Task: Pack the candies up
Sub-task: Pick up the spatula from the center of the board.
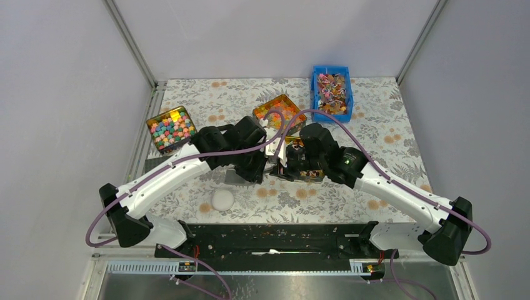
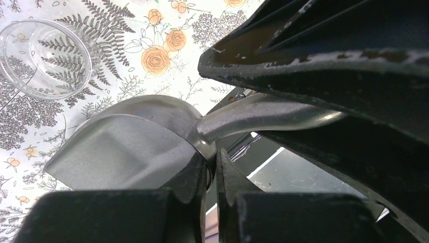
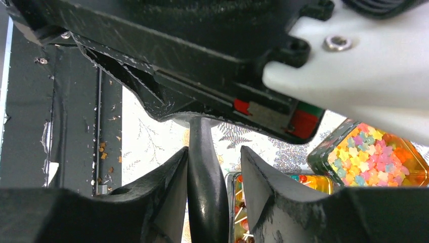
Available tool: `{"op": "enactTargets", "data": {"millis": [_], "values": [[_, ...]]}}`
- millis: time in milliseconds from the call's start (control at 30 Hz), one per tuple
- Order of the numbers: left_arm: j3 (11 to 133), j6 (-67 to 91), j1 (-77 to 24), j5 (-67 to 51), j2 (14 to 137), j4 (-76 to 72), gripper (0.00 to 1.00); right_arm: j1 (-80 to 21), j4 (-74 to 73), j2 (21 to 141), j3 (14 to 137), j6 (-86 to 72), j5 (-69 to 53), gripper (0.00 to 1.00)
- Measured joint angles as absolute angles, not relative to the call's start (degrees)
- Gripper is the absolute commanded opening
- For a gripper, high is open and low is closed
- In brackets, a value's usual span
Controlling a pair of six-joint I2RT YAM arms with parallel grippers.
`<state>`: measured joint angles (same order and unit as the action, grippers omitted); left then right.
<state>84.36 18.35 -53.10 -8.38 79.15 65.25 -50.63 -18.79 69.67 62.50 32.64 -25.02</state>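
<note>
The candies [image 1: 332, 92], small twist-wrapped sweets in mixed colours, fill a blue bin at the back right. My left gripper [image 1: 265, 165] [image 2: 212, 174] is shut on a silver metal scoop [image 2: 126, 144] at the neck between bowl and handle. The scoop bowl is empty and points toward the near left. My right gripper [image 1: 285, 165] [image 3: 215, 150] is open around the scoop's handle [image 3: 205, 187]. Its left finger touches the handle and its right finger stands apart. Both grippers meet at the table's middle.
A tin of pink-blue-yellow cube sweets [image 1: 171, 129] stands at the left and a tin of orange pieces [image 1: 280, 112] behind the grippers. A small tin with red and orange sweets [image 3: 303, 202] lies under my right gripper. A clear cup [image 2: 45, 58] stands near left.
</note>
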Motion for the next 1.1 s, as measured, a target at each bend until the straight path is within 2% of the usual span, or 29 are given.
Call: {"op": "enactTargets", "data": {"millis": [167,267,333,433,600,667,833,867,933,967,1033,1100], "values": [[84.58,18.7,-52.97,-8.99,79.83,65.47,0.0,-50.63,-18.76,69.67,62.48,32.45,-25.58,0.52],[84.64,18.9,-52.93,-9.26,80.05,65.69,0.0,-50.63,-18.76,69.69,62.5,32.03,-26.55,0.5],[84.64,19.07,-52.93,-9.39,80.05,65.98,0.0,-50.63,-18.76,69.82,62.5,31.75,-26.76,0.43],[84.66,19.18,-52.9,-9.52,80.05,66.59,0.0,-50.63,-18.72,70.28,62.5,31.2,-27.33,0.23],[84.66,18.61,-52.82,-9.23,80.07,67.46,0.0,-50.7,-18.76,70.96,62.5,29.32,-29.19,0.2],[84.66,18.63,-52.8,-9.21,80.07,67.7,0.0,-50.7,-18.61,71.22,62.52,28.73,-29.58,0.02],[84.66,18.81,-52.8,-9.26,80.07,68.12,0.0,-50.7,-18.52,71.42,62.52,27.99,-30.09,0.0],[84.66,18.92,-52.8,-9.28,80.07,68.14,0.09,-50.7,-18.52,71.42,62.52,27.83,-30.11,0.0],[84.64,19.05,-52.8,-9.28,80.07,68.16,0.44,-50.7,-18.52,71.42,62.52,27.51,-30.11,0.0],[84.62,19.79,-52.8,-9.67,80.07,67.9,0.53,-50.7,-18.55,71.42,62.52,27.14,-30.09,0.0],[84.47,21.23,-52.12,-9.82,79.99,67.77,0.6,-50.63,-19.03,71.48,62.52,26.41,-30.0,0.0],[84.07,21.71,-50.85,-10.31,79.96,67.72,0.61,-50.5,-18.96,71.53,62.52,25.52,-29.39,0.0]]}}
